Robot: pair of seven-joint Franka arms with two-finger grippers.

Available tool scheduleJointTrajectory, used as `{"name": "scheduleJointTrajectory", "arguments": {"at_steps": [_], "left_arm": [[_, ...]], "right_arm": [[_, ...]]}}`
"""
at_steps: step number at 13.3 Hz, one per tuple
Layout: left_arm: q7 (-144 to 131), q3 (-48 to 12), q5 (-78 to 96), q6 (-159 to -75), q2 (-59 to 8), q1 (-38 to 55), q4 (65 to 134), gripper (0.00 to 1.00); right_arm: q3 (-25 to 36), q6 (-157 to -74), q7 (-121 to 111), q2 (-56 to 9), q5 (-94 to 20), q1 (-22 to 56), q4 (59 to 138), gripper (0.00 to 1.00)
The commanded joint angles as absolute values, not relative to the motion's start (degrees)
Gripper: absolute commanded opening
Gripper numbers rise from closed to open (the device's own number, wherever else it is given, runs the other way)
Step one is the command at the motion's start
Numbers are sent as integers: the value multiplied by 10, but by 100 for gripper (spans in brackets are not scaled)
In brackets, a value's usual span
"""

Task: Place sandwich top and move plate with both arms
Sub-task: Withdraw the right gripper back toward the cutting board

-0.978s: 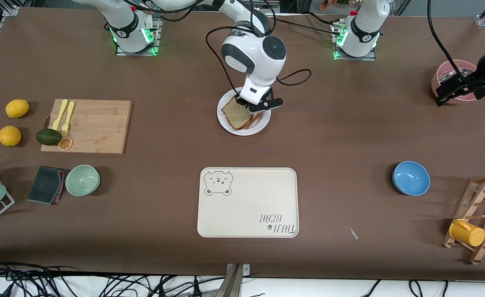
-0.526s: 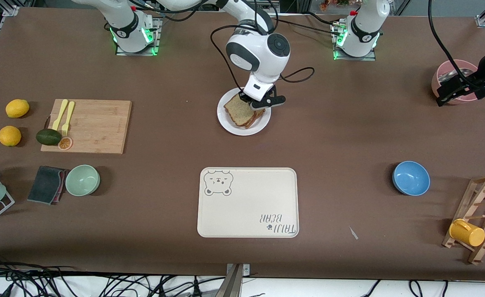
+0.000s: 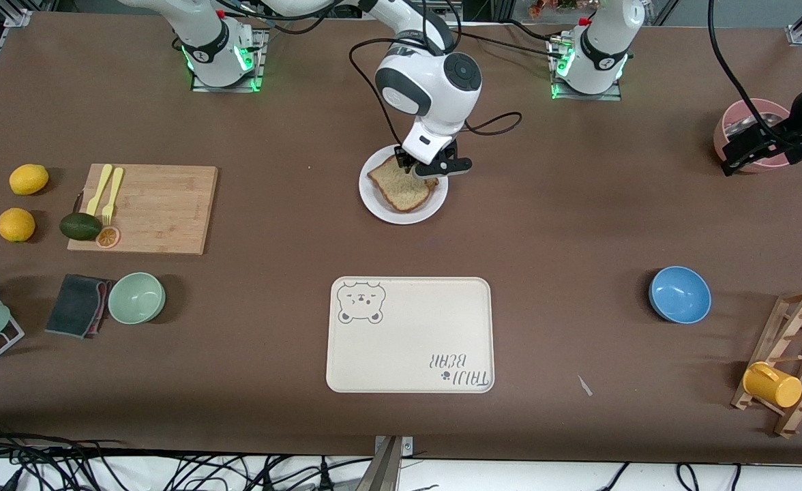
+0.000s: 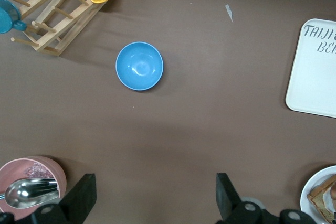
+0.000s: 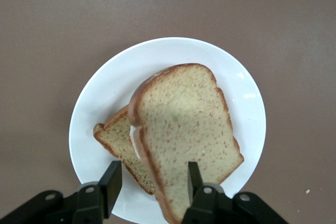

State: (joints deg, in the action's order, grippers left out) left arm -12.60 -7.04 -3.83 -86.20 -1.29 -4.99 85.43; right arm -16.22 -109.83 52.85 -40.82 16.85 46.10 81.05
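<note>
Front view: right tool [image 3: 427,170] over the plate [image 3: 374,202] mid-bench, sandwich top [image 3: 399,185] lying on the stack. Left wrist view: left tool [image 4: 152,195] wide open, empty, waiting beside the pink bowl [image 4: 44,169]. Right wrist view: fingers [image 5: 195,182] parted, seemingly letting go of the soft, light slice's crust edge.

Speckled tan sandwich top [image 3: 399,187] lies skewed atop the lower slice [image 5: 118,145] on the small white plate [image 3: 376,204], mid-bench, farther from the camera than the tray.
</note>
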Motion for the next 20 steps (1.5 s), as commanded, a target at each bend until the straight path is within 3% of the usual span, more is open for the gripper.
{"name": "scheduleJointTrajectory", "arguments": {"at_steps": [1,3,5,8,12,16,20], "left_arm": [[-118,-73,-50,-852,-15,-52,843,100],[-119,-73,-49,-852,-15,-52,843,100],[-118,-73,-48,-852,-15,-53,843,100],[-117,-68,-19,-850,-15,-55,843,100],[-118,-63,-4,-839,-11,-67,847,100],[-125,-63,-8,-832,-10,-68,855,100],[-121,-62,-11,-831,3,-82,870,100]], "right_arm": [[-158,-1076,537,-394,176,464,796,60],[-149,-1073,546,-361,151,440,797,79],[-108,-1071,541,-328,90,408,797,91],[-82,-1056,478,-270,76,365,797,99],[-2,-1056,475,-208,76,341,797,100],[56,-980,469,-164,40,341,798,100],[139,-939,308,-129,37,331,799,100]]}}
